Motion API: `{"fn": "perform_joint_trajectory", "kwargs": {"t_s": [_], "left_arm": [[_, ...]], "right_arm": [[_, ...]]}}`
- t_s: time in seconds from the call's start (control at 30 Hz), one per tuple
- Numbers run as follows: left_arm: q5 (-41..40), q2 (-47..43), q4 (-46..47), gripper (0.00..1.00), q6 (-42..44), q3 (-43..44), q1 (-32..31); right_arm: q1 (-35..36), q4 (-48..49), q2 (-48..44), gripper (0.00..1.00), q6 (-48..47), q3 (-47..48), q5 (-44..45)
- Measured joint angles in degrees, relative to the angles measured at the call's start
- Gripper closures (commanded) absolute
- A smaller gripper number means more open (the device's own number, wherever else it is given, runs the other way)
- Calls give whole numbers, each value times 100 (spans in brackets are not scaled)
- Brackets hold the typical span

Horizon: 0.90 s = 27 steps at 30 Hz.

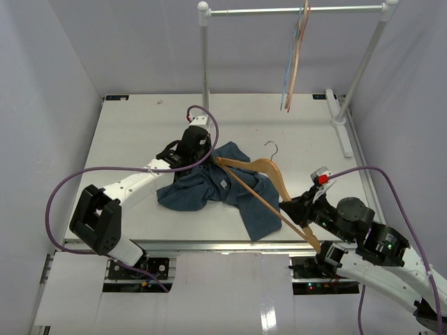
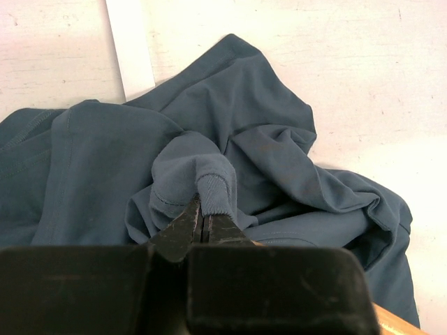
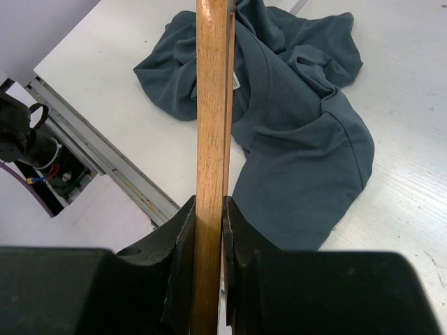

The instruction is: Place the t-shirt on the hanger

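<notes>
The dark teal-blue t-shirt (image 1: pixel 209 187) lies crumpled mid-table; it also shows in the left wrist view (image 2: pixel 265 132) and the right wrist view (image 3: pixel 307 139). The wooden hanger (image 1: pixel 269 174) lies tilted over it, its metal hook (image 1: pixel 271 148) pointing away, one end tucked into the shirt. My right gripper (image 1: pixel 292 208) is shut on the hanger's near arm (image 3: pixel 209 139). My left gripper (image 1: pixel 197 152) is shut on a fold of the shirt's ribbed edge (image 2: pixel 213 192) at the shirt's far-left side.
A white clothes rail (image 1: pixel 293 10) stands at the back with thin blue, orange and pink hangers (image 1: pixel 293 63) on it. Its base bar (image 1: pixel 339 125) lies at the right back. The table's front edge (image 1: pixel 209 244) runs just before the shirt.
</notes>
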Motion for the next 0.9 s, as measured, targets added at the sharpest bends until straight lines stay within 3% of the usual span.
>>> {"fn": "perform_joint_trajectory", "kwargs": {"t_s": [0.9], "left_arm": [[89, 101, -80, 100, -88, 116, 107]], "right_arm": [[0, -403, -173, 92, -105, 280, -72]]}}
